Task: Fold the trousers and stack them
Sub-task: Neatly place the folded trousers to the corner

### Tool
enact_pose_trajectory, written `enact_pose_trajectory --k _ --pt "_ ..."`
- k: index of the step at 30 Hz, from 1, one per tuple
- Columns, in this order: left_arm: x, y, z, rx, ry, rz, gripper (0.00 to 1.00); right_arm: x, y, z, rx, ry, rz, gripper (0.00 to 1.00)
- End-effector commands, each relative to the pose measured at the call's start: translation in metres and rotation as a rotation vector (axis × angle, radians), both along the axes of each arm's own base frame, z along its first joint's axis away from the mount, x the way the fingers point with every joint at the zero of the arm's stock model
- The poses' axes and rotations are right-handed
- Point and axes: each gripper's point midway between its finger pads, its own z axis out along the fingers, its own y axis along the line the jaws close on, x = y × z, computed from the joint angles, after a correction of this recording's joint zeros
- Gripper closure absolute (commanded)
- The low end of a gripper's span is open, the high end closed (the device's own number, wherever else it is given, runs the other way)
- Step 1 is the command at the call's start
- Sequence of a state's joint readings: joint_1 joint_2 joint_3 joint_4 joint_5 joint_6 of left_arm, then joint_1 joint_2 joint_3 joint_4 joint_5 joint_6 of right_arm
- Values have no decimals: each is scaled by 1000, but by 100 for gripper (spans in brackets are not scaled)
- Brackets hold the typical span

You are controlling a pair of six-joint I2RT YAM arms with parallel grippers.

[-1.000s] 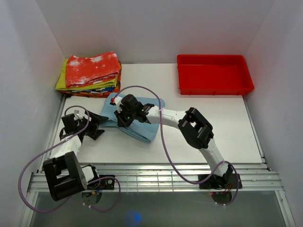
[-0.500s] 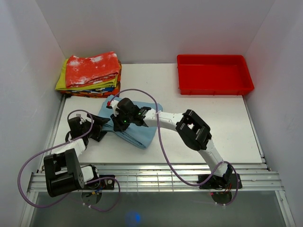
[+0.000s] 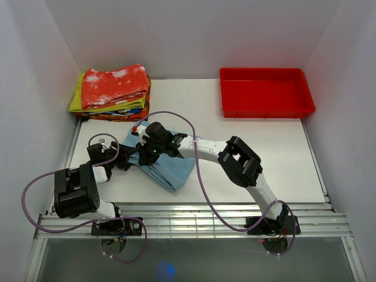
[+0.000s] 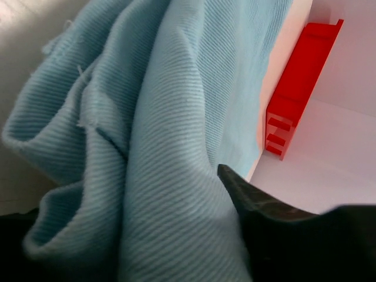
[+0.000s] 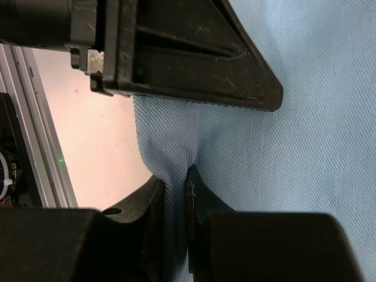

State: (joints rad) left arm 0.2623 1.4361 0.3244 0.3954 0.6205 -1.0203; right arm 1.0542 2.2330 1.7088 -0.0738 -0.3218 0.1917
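**Found plain light sky-blue soft fabric trousers (image 3: pixel 174 170) folded and lying on a slant**

Saw them as a thick folded bundle on the left half of the flat white table (image 3: pixel 282 158). Placed them just near of a stack of folded clothes (image 3: pixel 111 110) topped by a red-and-white mottled garment (image 3: pixel 114 85), and well apart from the shallow red plastic tray (image 3: pixel 267 91) at the far right. Judged the long axis to run from the far left down to the near right. Noted the left end rumpled and raised into ridges, and the near-right end flat and pointing toward the near edge.

Found the right gripper (image 5: pixel 175 179) reaching in from the right to the bundle's left end, its black fingers drawn narrow and pinching a thin fold of the blue cloth. Met the left gripper (image 3: pixel 121 160) at that same left end, just beside the right one. Saw, through the left wrist camera, heavy folds of cloth heaped between its dark fingers (image 4: pixel 264 217), set well apart. Could not tell whether these pressed on the cloth or merely lay around it.
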Motion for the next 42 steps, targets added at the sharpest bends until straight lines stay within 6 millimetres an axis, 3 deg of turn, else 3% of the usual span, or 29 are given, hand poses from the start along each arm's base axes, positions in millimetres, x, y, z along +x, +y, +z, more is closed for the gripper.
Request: enact_pose_trajectory --k 1,2,5,6,7,8,10,11,12,13,15,16,17,18,19,20,22,24,25,27,28,29,31,34,35,37,38,39,42 --pt "1 -5 0 28 -38 -41 37 -25 21 45 147 29 90 92" --pt "3 -5 3 36 -57 -45 42 -26 21 48 156 29 96 92" --pt "4 -6 7 59 -100 -62 72 -33 17 49 165 45 111 92" --pt "5 -7 9 68 -113 -72 79 -38 16 48 165 55 125 90" --pt "5 -9 12 71 -130 -89 94 -40 15 53 172 57 134 83" --pt "8 -10 19 90 -170 -114 100 -41 13 55 171 54 141 75" --pt "10 -13 27 102 -206 -142 100 -41 0 67 164 22 146 44" --pt "12 -14 38 127 -257 -161 100 -37 -7 71 163 -14 150 28" --pt "13 -16 44 143 -281 -175 100 -31 -15 76 163 -37 134 1" --pt "14 -17 50 157 -300 -180 100 -22 -39 80 143 -39 107 10" --pt "17 -28 72 230 -399 -242 100 -5 -65 90 147 -74 82 10" --pt "18 -34 82 265 -443 -264 100 18 -96 98 145 -85 14 10" --pt "23 -33 89 318 -466 -251 100 30 -113 102 150 -86 -20 10" --pt "25 -48 109 380 -557 -299 100 38 -128 109 163 -82 -46 10" --pt "27 -54 119 415 -602 -318 100 65 -159 129 192 -120 -127 10" --pt "29 -64 129 448 -645 -343 100 73 -180 124 175 -126 -168 10" --pt "40 -85 155 549 -762 -393 100 100 -221 145 174 -221 -251 10" --pt "46 -103 173 604 -845 -447 100 112 -250 144 124 -222 -326 10" --pt "60 -108 185 663 -889 -469 100 125 -273 150 115 -261 -365 10" --pt "73 -120 196 710 -928 -497 100 130 -295 144 99 -248 -415 10" --pt "86 -124 218 777 -1004 -505 100 134 -309 148 105 -257 -449 10" --pt "96 -128 214 806 -1005 -529 100 135 -315 148 104 -257 -462 10" --pt "113 -134 228 861 -1042 -523 100 135 -326 145 98 -257 -487 10" --pt "154 -137 253 920 -1066 -486 100 132 -329 144 99 -252 -493 10" --pt "168 -139 284 935 -1115 -444 100 132 -330 145 101 -252 -494 10" --pt "193 -140 284 947 -1098 -414 100 131 -330 143 100 -245 -495 10" --pt "204 -140 311 954 -1138 -366 100 131 -330 143 102 -246 -494 10" --pt "216 -142 307 956 -1128 -361 100 132 -331 143 100 -245 -497 10" --pt "238 -141 335 967 -1163 -292 100 131 -332 141 95 -243 -500 10"
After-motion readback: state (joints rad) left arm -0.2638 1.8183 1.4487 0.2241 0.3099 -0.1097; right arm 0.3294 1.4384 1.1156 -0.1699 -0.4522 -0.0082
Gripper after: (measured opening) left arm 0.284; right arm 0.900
